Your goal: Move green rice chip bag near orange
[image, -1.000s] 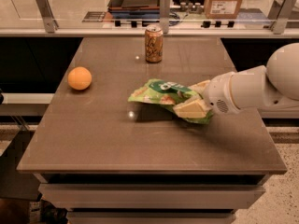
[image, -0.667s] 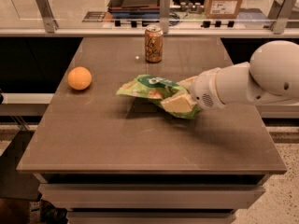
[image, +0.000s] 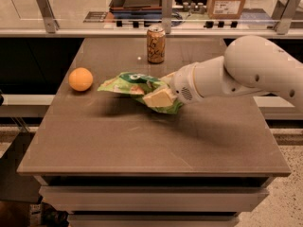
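The orange (image: 81,79) lies at far left of the table (image: 142,145). The bag (image: 129,83) hangs right of it, apart, off the surface. The gripper (image: 161,97) has its fingers clamped on the bag's right end. Step: transport. Next: move left, lower beside the orange, release.

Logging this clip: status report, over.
Mid-table, gripper shut on green rice chip bag, lifted. Bag apart from orange. Behind, drink can, out of the way.

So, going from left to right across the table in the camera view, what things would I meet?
orange → green rice chip bag → gripper, closed on the bag's right end → white arm
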Robot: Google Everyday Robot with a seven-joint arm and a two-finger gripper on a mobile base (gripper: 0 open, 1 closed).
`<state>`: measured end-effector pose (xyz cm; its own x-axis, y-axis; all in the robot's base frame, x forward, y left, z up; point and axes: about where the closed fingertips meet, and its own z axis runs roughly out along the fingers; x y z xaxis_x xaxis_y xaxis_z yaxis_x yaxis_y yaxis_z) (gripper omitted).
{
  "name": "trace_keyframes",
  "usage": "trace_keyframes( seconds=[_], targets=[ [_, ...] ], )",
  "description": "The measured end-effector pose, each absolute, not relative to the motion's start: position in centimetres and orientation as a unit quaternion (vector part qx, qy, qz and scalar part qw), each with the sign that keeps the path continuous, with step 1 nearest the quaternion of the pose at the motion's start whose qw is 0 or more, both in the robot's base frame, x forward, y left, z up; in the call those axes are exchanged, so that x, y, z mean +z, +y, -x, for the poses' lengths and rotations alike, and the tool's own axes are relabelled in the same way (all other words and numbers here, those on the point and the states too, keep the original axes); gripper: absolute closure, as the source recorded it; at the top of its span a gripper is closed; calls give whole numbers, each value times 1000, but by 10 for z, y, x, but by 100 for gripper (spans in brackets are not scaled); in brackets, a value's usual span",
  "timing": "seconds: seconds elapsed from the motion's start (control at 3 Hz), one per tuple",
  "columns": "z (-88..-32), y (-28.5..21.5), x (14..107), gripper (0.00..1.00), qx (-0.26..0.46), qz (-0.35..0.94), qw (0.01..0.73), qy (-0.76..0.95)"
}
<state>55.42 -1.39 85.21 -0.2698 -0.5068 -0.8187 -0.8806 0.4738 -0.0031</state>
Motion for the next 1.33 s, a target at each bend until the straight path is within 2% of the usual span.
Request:
trace_keyframes(
  seconds=[1.0,1.33],
  targets=[
    [-579,41,845,100,250,480,399,740],
    [-581,45,845,100,253,482,399,738]
  ],
)
